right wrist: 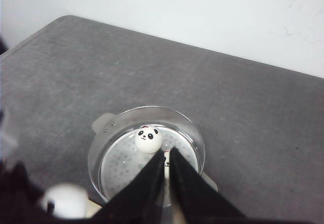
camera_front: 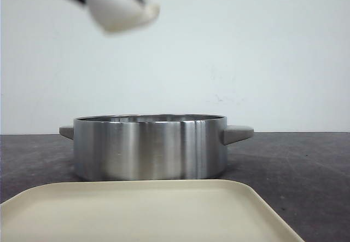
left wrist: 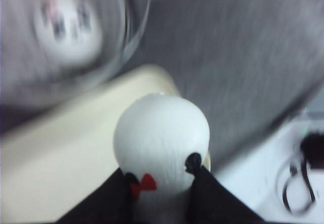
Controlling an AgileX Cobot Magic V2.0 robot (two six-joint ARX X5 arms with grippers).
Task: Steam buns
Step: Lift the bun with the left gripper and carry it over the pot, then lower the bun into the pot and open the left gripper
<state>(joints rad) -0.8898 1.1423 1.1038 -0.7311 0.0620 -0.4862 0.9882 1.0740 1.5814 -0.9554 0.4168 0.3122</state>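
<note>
I am looking forward over a dark grey table [camera_front: 306, 165] with a plain white wall behind it. A round steel steamer pot [camera_front: 150, 148] with two stubby side handles stands in the middle of the table. Just in front of it, nearest the camera, lies a cream tray [camera_front: 142, 212] with nothing visible on it.

My left gripper [left wrist: 161, 183] is up high at the top left of the front view, above and to the left of the pot. Its black fingers [left wrist: 217, 203] are closed around a white panda bun [left wrist: 161, 138]; the left wrist camera shows the bun's round back, a black ear and a small red bow between the fingers. That view is blurred, with the tray below the bun and the pot beyond it.

My right gripper [right wrist: 167, 176] hangs above the pot, looking down into it. Its two black fingers are nearly together, only a thin slit between them, and they grasp nothing. Inside the pot, on a perforated steaming plate [right wrist: 124, 171], sits a second bun [right wrist: 149, 139], face up, near the far wall. Part of another bun shows just behind the fingers, mostly hidden.
</note>
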